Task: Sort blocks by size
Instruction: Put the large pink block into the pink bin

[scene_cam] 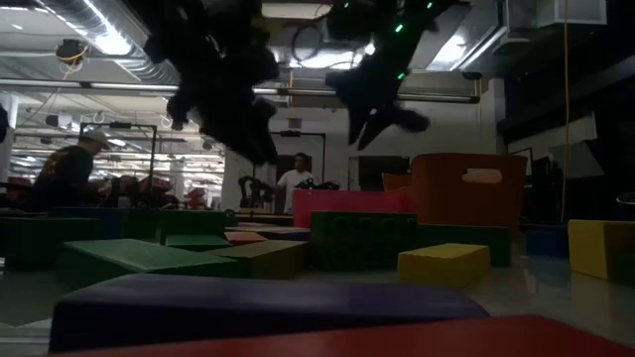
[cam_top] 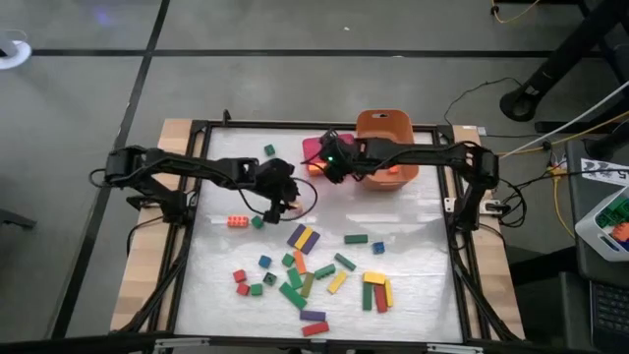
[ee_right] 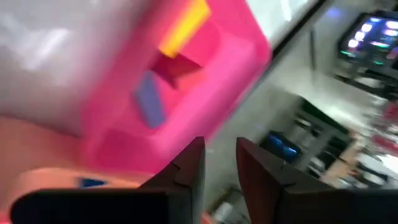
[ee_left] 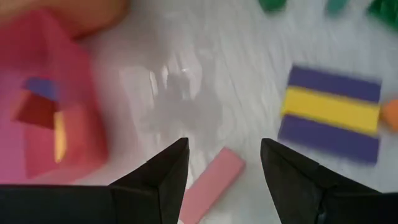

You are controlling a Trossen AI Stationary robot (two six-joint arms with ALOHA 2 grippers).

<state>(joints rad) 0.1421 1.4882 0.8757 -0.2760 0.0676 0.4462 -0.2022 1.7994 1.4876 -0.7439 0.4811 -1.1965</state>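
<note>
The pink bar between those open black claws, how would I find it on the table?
Start at the orange tub at the table's far edge. The left gripper hovers nearby; the pink bar lies flat beneath its open fingers, alone, apart from the purple-yellow-purple stack.

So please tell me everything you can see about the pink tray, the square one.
The pink tray is a square, shallow, bright pink container that looks like plastic, with raised walls. It sits at the far edge of the table, right beside the orange tub; whether they touch cannot be told. Inside lie a few blocks: a yellow one, a red one and a blue-purple one. The right gripper hangs over it, holding nothing.
</note>
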